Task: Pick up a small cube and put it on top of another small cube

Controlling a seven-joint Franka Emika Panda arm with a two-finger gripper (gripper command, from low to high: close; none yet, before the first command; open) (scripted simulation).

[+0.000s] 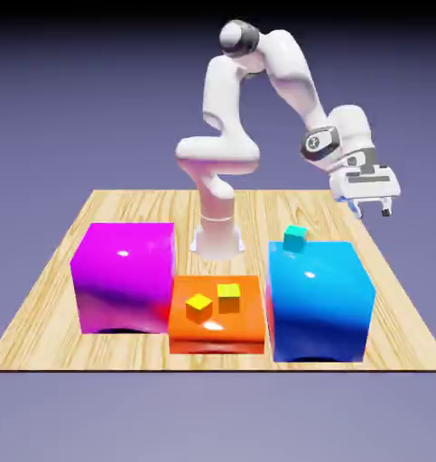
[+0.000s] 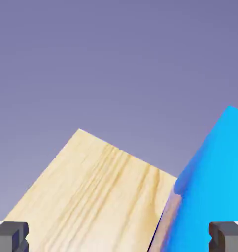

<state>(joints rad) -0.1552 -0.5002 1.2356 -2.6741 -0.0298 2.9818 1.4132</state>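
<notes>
Small magenta cube: not showing in either view, loc. unknown, poss. hiding behind a big block. Gripper: hanging above table at exterior view's right, fingers standing wide apart, carrying nothing. Nearest small item: teal cube, sitting on blue block, far corner of top, lying toward exterior view's left of gripper & lower. Yellow cube + amber cube sitting on orange block, farther off. Hand view showing only wood & blue block edge, so hand is prob. needing to swing left before descending
</notes>
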